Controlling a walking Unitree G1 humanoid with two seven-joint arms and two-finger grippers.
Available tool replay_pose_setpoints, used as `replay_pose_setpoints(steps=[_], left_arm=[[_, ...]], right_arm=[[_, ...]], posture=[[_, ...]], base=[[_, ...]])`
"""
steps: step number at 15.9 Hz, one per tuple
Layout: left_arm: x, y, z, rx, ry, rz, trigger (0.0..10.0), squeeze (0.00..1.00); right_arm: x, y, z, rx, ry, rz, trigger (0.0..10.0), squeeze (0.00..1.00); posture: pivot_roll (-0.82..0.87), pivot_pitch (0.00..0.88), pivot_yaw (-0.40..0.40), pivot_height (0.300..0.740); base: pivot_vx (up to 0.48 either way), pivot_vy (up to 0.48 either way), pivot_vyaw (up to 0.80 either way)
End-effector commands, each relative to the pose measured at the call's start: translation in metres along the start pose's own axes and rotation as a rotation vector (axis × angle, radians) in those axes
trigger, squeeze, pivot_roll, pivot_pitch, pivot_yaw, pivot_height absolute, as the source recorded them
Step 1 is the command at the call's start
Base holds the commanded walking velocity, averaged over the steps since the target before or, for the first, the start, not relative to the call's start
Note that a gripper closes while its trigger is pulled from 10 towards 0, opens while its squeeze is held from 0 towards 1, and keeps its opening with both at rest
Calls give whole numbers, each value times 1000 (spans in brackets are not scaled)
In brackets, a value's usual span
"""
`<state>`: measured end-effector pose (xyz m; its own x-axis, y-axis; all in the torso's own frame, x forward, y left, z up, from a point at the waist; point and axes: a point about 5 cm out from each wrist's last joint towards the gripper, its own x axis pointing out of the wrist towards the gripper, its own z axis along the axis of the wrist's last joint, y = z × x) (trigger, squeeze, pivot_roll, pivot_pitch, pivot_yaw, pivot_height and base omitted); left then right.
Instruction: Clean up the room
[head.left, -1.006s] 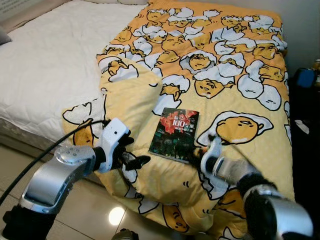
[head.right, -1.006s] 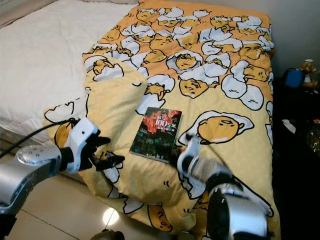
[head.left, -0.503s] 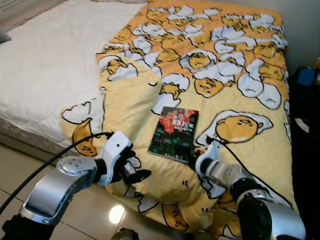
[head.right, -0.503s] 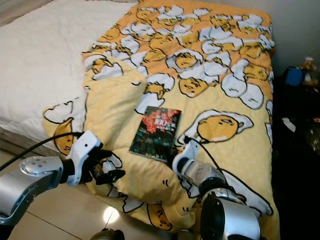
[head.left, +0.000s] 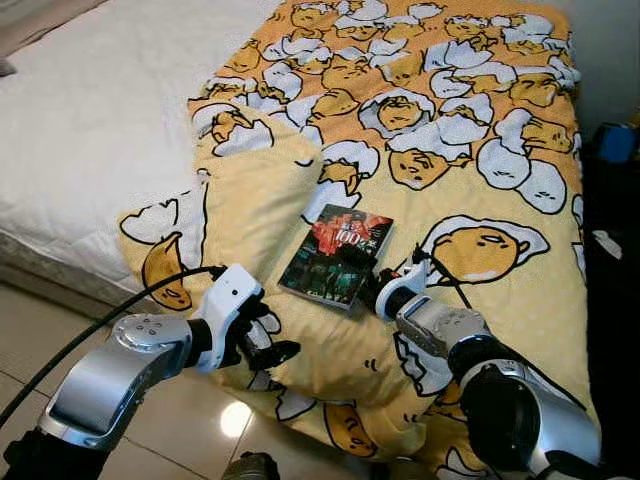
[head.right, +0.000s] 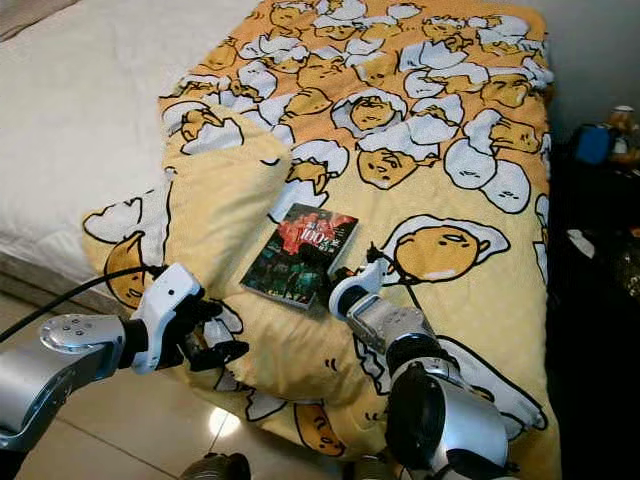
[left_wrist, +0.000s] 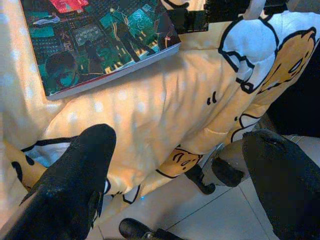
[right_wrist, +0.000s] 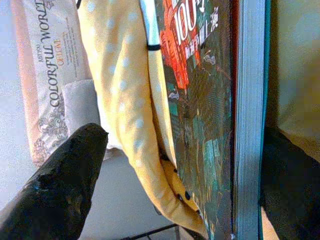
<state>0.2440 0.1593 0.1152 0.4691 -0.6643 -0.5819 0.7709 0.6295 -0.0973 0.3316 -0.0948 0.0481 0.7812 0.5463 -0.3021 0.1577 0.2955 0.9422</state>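
Right gripper (head.left: 372, 287) spread wide around book's (head.left: 335, 255) near edge — left gripper (head.left: 262, 345) agape at blanket's (head.left: 470, 150) front edge.

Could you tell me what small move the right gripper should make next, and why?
Probably close the right gripper on the book. Its open fingers already straddle the book's near corner on the yellow blanket, one finger over the cover.
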Motion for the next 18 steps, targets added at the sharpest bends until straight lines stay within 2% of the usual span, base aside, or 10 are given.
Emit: replay_pose_setpoints(steps=[1,3,5,8,13,14,16,17,18], left_arm=[[-3,2,-3,-4,11,13,10000,788],[-4,3,-5,-6,15,22,10000,792],[-7,4,-5,-9,18,34,10000,792],[-13,3,-9,-16,24,46,10000,796],[-23,0,-17,-33,46,68,10000,792],[-25,0,-17,-34,45,73,10000,792],[-26,0,-17,-26,37,79,10000,796],[-26,-1,-15,-27,27,73,10000,792],[-26,-1,-15,-27,27,73,10000,792]], right_arm=[[2,6,1,4,-2,18,10000,0],[6,6,-6,-34,16,-7,10000,0],[10,0,-17,-125,25,-103,10000,0],[13,-5,-25,-188,14,-194,10000,0],[22,4,-38,-214,26,-178,10000,0],[23,5,-38,-203,17,-177,10000,0],[23,7,-35,-115,-24,-156,10000,0],[23,11,-29,-49,-63,-125,2980,0],[23,11,-29,-49,-63,-125,2980,0]], posture=[[4,122,47,740],[4,123,47,740],[23,137,45,740],[55,152,45,740],[91,163,41,740],[106,160,44,740],[109,159,45,740],[105,154,49,740],[105,154,49,740]], base=[[0,0,0],[0,0,0],[0,0,0],[0,0,0],[0,0,0],[0,0,0],[0,0,0],[0,0,0],[0,0,0]])
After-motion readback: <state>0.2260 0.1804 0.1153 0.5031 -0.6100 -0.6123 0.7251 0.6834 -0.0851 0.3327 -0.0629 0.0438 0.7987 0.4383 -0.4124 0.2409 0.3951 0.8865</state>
